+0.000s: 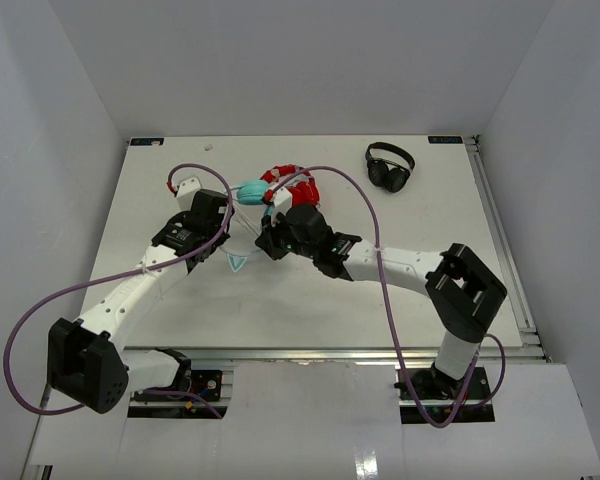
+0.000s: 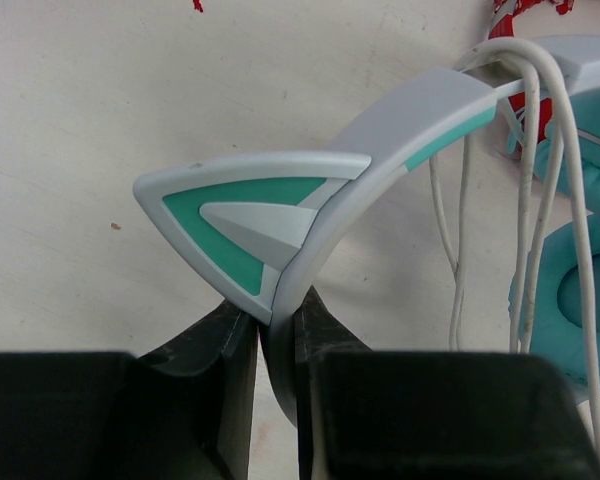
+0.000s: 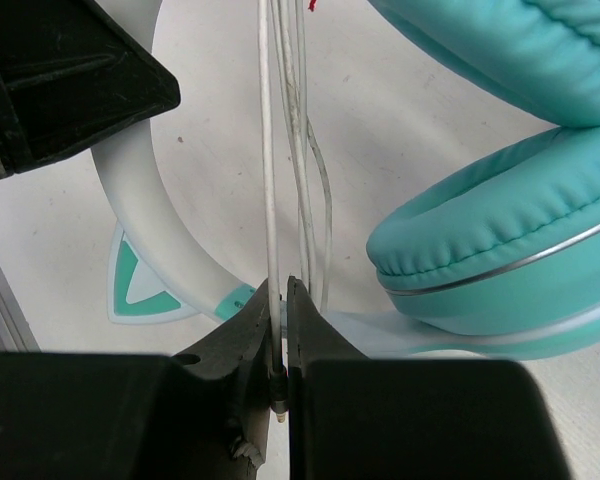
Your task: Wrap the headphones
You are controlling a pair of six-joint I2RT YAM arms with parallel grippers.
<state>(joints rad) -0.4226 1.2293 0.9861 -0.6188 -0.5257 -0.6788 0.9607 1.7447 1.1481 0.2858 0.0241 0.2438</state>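
Wrapping judged underway: teal headphones (image 1: pixel 250 190), mid surface (image 1: pixel 280 310), are clamped by the headband (image 2: pixel 400 125) in the closed left tool (image 2: pixel 277 320), white cable (image 3: pixel 267 150) pinched in the closed right tool (image 3: pixel 283 300); a taut loop round the band is needed next.

The table's (image 1: pixel 280 315) middle is blocked: the left arm (image 1: pixel 130 290) and right arm (image 1: pixel 400 262) converge on the teal headphones (image 1: pixel 250 191), whose white cable (image 3: pixel 270 150) strings across the headband's gap. Red headphones (image 1: pixel 302 185) crowd just behind. Black headphones (image 1: pixel 390 166) sit near the far right corner. The near edge and far left corner lie bare.
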